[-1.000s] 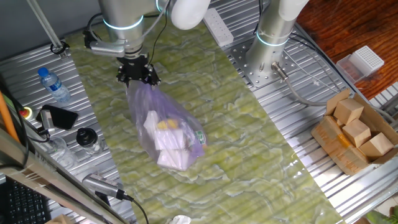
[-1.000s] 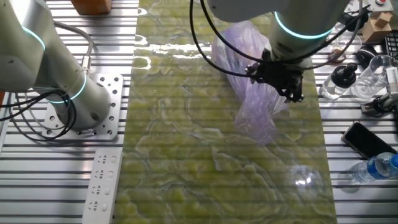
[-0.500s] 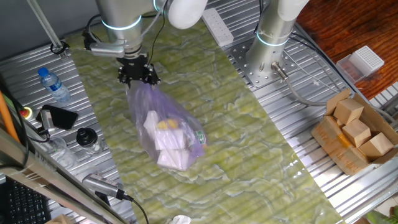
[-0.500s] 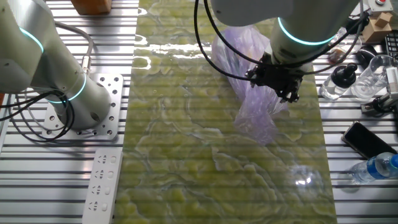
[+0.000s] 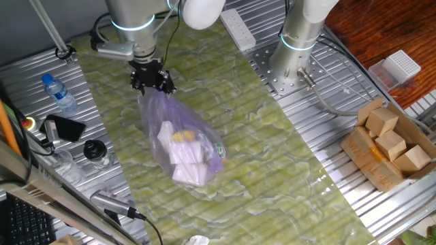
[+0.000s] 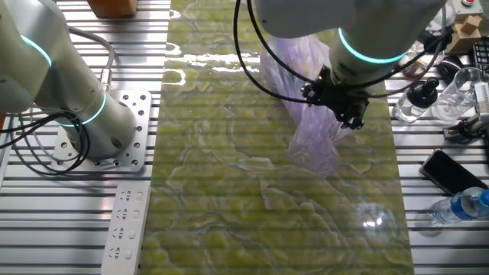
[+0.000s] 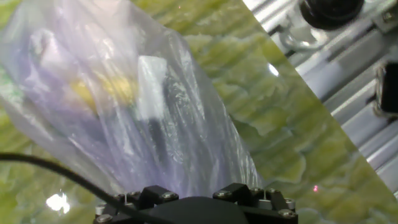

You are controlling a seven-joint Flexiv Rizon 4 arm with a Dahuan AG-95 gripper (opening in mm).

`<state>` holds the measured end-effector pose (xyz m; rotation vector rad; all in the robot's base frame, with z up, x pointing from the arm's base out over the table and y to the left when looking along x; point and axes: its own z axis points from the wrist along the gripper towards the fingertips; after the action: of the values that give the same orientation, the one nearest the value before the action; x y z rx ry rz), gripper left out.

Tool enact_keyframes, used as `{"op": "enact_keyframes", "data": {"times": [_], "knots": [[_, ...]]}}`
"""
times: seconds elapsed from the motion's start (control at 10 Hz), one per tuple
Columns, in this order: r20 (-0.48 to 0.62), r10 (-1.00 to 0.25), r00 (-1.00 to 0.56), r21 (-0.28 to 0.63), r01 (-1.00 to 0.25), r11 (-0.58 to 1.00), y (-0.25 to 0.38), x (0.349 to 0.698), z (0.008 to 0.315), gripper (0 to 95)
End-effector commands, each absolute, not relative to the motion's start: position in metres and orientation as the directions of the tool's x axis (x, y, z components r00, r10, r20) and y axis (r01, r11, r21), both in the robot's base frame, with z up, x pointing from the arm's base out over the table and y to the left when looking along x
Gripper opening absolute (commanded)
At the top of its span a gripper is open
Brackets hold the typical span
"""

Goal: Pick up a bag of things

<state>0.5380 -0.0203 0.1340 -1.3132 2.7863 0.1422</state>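
The bag of things [image 5: 180, 139] is a translucent pale-purple plastic bag lying on the green mat, with white packets and a small yellow item inside. Its bunched top lies under my gripper [image 5: 151, 83], which is open above it at the bag's far-left end. In the other fixed view the gripper [image 6: 340, 108] sits over the bag [image 6: 306, 141], whose neck lies loose on the mat beneath the fingers. The hand view looks down the loose plastic of the bag [image 7: 124, 106]; the fingertips themselves are hidden there behind the gripper body.
A cardboard box of wooden blocks [image 5: 388, 146] stands at the right. A water bottle [image 5: 58, 92], a phone [image 5: 65, 127] and a dark jar [image 5: 95, 151] lie left of the mat. A second arm's base [image 5: 296, 41] and a power strip [image 5: 238, 27] are at the back.
The gripper has barely moved, and the bag's neck looks the same as before. The body of the bag has stayed on the mat.
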Motion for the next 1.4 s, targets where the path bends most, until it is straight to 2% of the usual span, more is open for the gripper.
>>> {"op": "enact_keyframes", "data": {"times": [0.1, 0.4, 0.5, 1.1, 1.4], "knots": [[-0.047, -0.766, -0.641, 0.037, -0.768, 0.640, -0.020, 0.539, 0.133, 76.0], [0.011, -0.752, -0.659, 0.001, -0.752, 0.659, -0.020, 0.539, 0.133, 76.0], [0.011, -0.784, -0.620, -0.005, -0.784, 0.620, -0.020, 0.539, 0.133, 95.0], [-0.002, -0.892, -0.451, 0.004, -0.892, 0.451, -0.038, 0.526, 0.134, 95.0], [-0.026, -0.928, -0.372, -0.002, -0.928, 0.372, -0.043, 0.527, 0.123, 95.0]]}}
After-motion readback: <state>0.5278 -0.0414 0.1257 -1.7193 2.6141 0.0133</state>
